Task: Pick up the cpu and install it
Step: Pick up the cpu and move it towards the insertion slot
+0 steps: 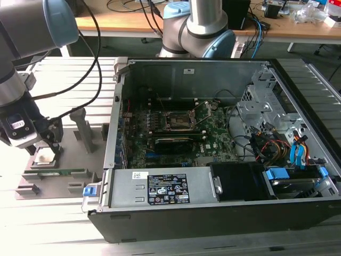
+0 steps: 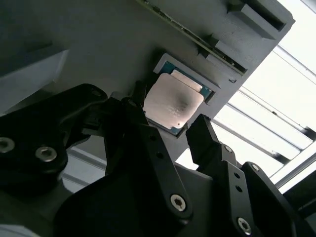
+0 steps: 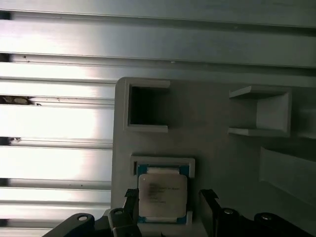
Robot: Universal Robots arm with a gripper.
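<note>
Slatted aluminium table (image 1: 64, 224) spreads across the exterior view, with a wooden desk (image 1: 122, 24) strewn with cables along the top edge. An open computer case (image 1: 213, 213) takes up the centre and the exterior view's right. Its motherboard (image 1: 213, 133) lies flat inside, and the dark socket frame (image 1: 178, 121) sits near the board's middle. At the exterior view's left, in the lower half, a grey fixture tray (image 1: 53, 186) rests on the table. The cpu (image 1: 43, 156) lies in a recess of that tray, well apart from the socket frame, and a green memory stick (image 1: 58, 172) sits just beside it. The gripper (image 1: 42, 148) hangs directly over the cpu, its arm rising toward the upper left corner.

In the second wrist view the cpu (image 2: 173, 103) sits flat in its square pocket, silvery plate facing up. The gripper (image 2: 169, 114) is released, with its black fingers (image 2: 143, 133) standing apart, one on each side of the chip.

In the first wrist view the cpu (image 3: 162, 195) again lies between the spread tips of the gripper (image 3: 169, 197). One of the fingers (image 3: 210, 210) shows a clear gap to the chip's edge; whether the other touches it cannot be told.
</note>
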